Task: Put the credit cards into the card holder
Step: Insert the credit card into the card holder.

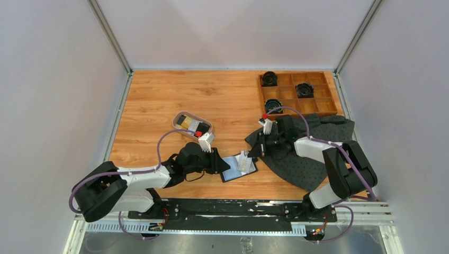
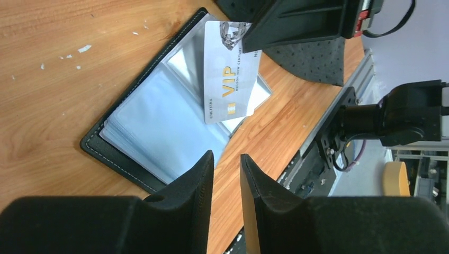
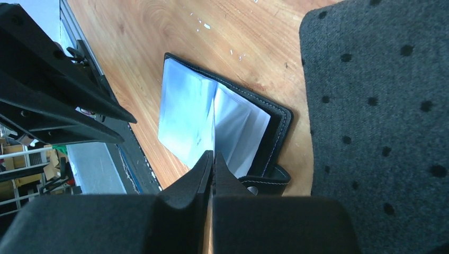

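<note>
The card holder point(image 1: 233, 174) point(image 2: 153, 121) point(image 3: 238, 121) lies open on the wood near the table's front, its clear sleeves facing up. My right gripper point(image 1: 254, 153) point(image 3: 213, 153) is shut on a silver VIP credit card point(image 2: 230, 71) point(image 1: 244, 161), holding it by one end over the open sleeves. In the right wrist view this card shows only edge-on. My left gripper point(image 1: 222, 163) point(image 2: 227, 156) hovers at the holder's left edge. Its jaws stand a narrow gap apart with nothing between them. More credit cards point(image 1: 186, 121) lie in the oval tray point(image 1: 207, 127).
A dotted dark grey mat point(image 1: 312, 153) point(image 3: 381, 106) lies under the right arm, right of the holder. A wooden compartment box point(image 1: 324, 100) with black round items stands at the back right. The metal rail point(image 1: 233, 211) runs along the near edge.
</note>
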